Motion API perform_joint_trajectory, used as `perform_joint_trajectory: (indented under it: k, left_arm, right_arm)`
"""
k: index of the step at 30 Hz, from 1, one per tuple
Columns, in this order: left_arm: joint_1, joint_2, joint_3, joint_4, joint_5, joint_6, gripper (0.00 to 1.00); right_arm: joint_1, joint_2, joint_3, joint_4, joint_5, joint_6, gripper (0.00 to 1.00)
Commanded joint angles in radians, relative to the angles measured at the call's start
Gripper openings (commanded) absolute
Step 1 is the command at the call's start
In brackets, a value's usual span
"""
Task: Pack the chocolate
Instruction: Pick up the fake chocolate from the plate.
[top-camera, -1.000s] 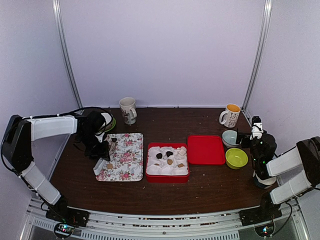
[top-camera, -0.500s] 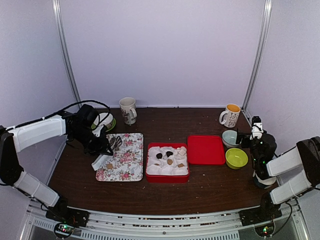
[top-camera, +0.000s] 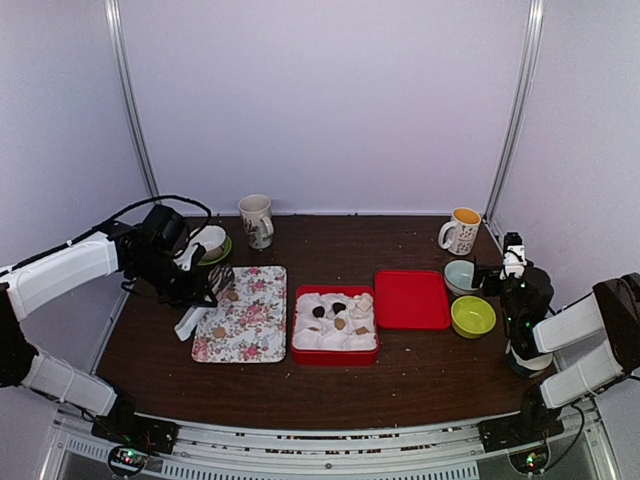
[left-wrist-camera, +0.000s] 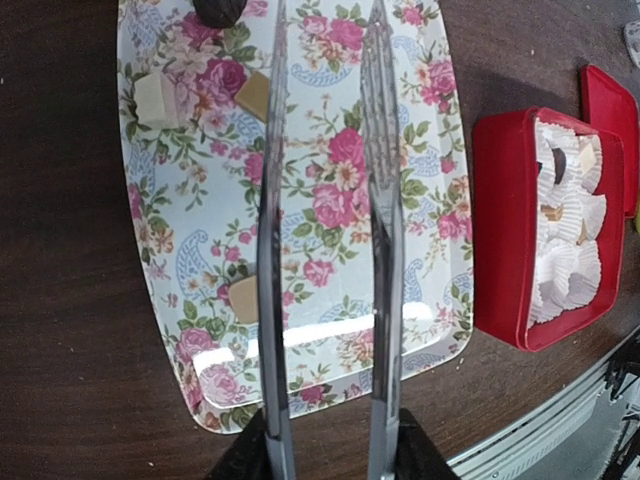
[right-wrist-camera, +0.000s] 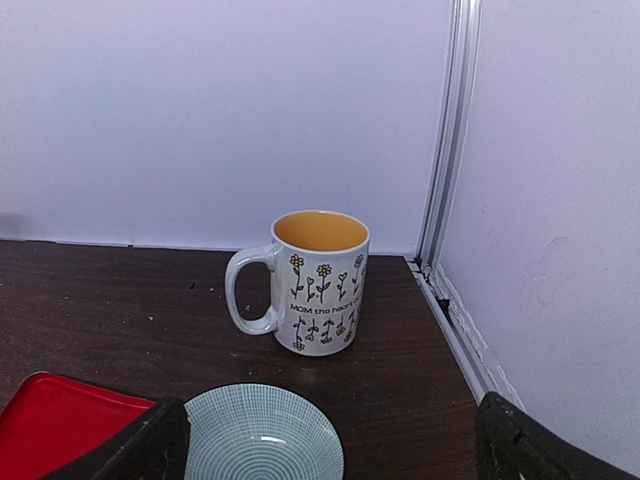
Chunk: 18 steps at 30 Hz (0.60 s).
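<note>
Chocolate (top-camera: 339, 308) is kept in the box (top-camera: 335, 357) and the 9 o'clock tray (top-camera: 262, 340). Tongs (left-wrist-camera: 383, 250) are grasped by the left hand (left-wrist-camera: 330, 455), the right hand (right-wrist-camera: 330, 455) released.

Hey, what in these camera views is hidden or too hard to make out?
- Tips of the tongs: cut off by the top edge in the left wrist view, tiny from above; whether they grip a piece is unclear.
- The chocolate in the red box: too small to count from above; paper cups hide some in the left wrist view.
- The bowl: cut by the bottom edge in the right wrist view.
</note>
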Motion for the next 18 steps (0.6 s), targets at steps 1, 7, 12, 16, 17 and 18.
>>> perform_joint_trajectory:
  k: [1, 7, 12, 16, 17, 18]
  left_arm:
    - [-0.006, 0.029, -0.026, 0.017, -0.017, 0.014, 0.38]
    - [-0.006, 0.075, -0.031, 0.037, -0.053, 0.025, 0.38]
    - [-0.012, 0.097, -0.050, 0.071, -0.047, 0.018, 0.40]
    - [-0.024, 0.112, -0.065, 0.098, -0.033, -0.002, 0.41]
    - [-0.028, 0.114, -0.065, 0.103, -0.033, -0.006, 0.41]
    - [-0.032, 0.120, -0.066, 0.105, -0.033, -0.009, 0.41]
  right_arm:
    - [-0.008, -0.008, 0.021, 0.000, -0.009, 0.005, 1.00]
    - [-0.008, -0.007, 0.020, 0.000, -0.009, 0.005, 1.00]
    - [-0.007, -0.007, 0.021, 0.000, -0.009, 0.004, 1.00]
    - [-0.008, -0.008, 0.020, 0.001, -0.009, 0.005, 1.00]
    - [-0.008, -0.007, 0.020, 0.000, -0.009, 0.005, 1.00]
    - [-0.007, -0.007, 0.020, -0.001, -0.009, 0.004, 1.00]
